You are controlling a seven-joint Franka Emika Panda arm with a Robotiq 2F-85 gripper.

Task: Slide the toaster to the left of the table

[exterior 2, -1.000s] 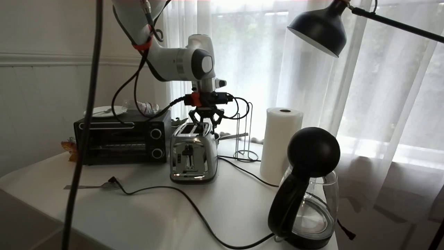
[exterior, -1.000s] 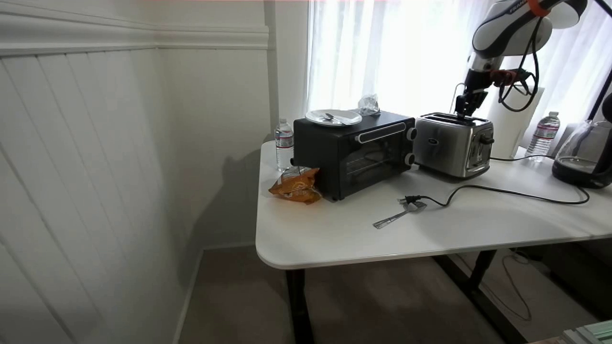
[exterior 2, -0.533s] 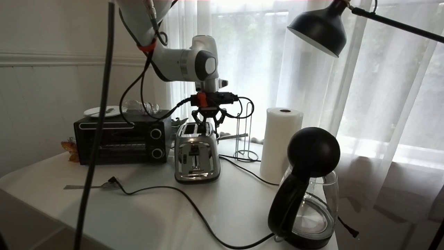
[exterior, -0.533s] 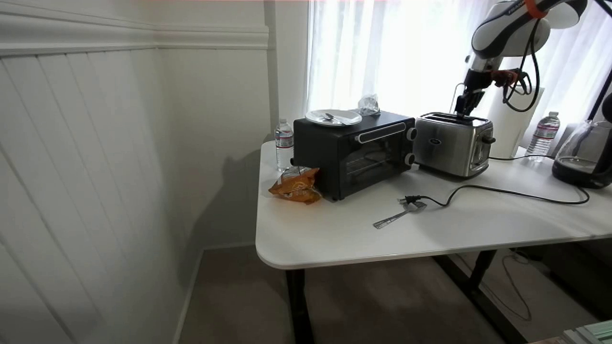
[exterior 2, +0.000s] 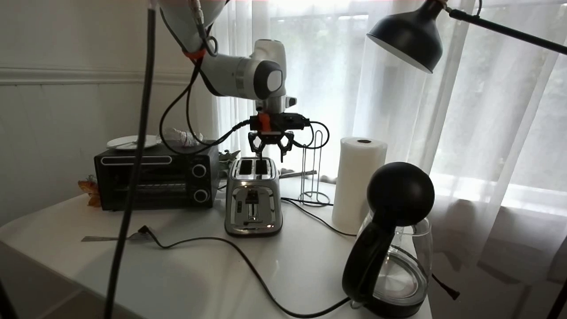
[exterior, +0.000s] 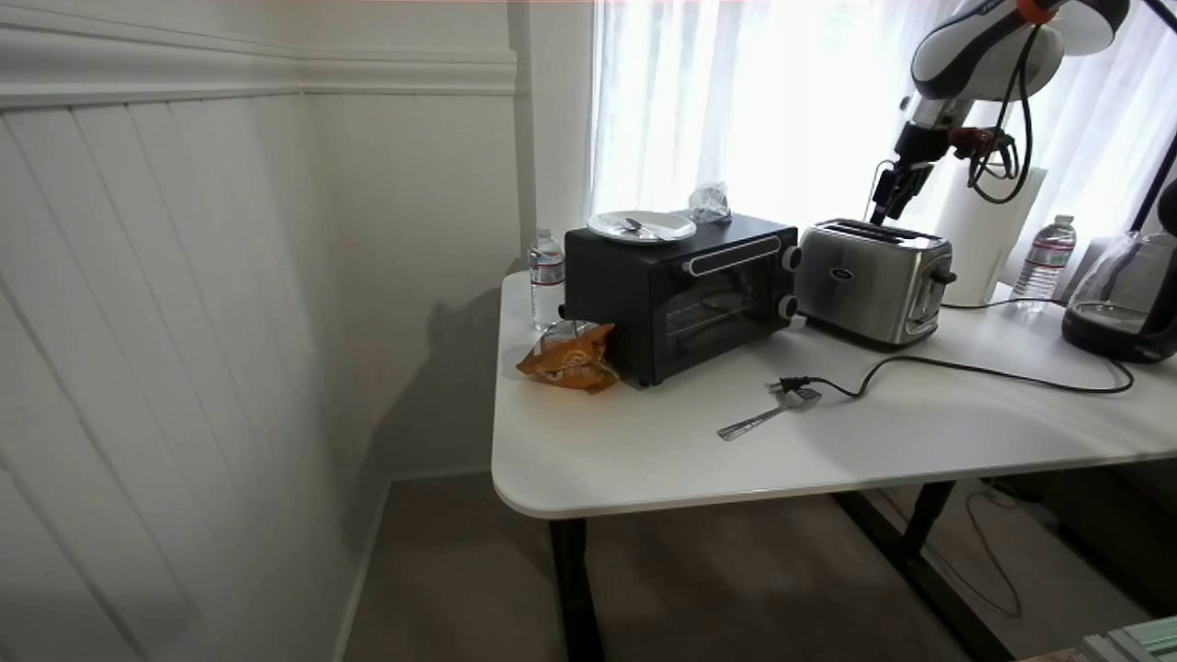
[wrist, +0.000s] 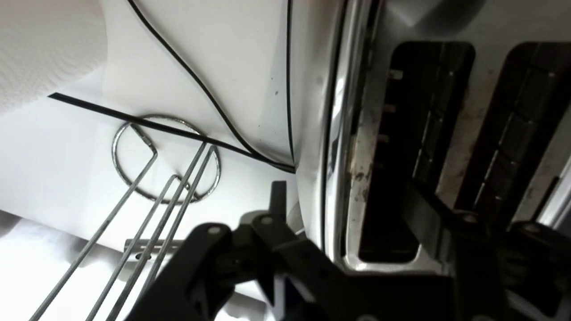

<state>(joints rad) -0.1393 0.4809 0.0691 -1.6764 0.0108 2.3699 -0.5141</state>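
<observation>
Jaws apart across toaster [exterior 2: 254,199] edge

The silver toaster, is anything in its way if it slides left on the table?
Something is in the way. The black toaster oven stands just left of the toaster in both exterior views. In front of the oven lie a fork and a cord's plug, which a detour might bump.

The place looked like a home's kitchen corner: in an exterior view, a table [exterior 2: 186,270] bore an oven [exterior 2: 164,177] at nine o'clock, a toaster [exterior 2: 254,204] at seven, a kettle [exterior 2: 381,230] at four; curtains [exterior 2: 398,110] hung at two.
</observation>
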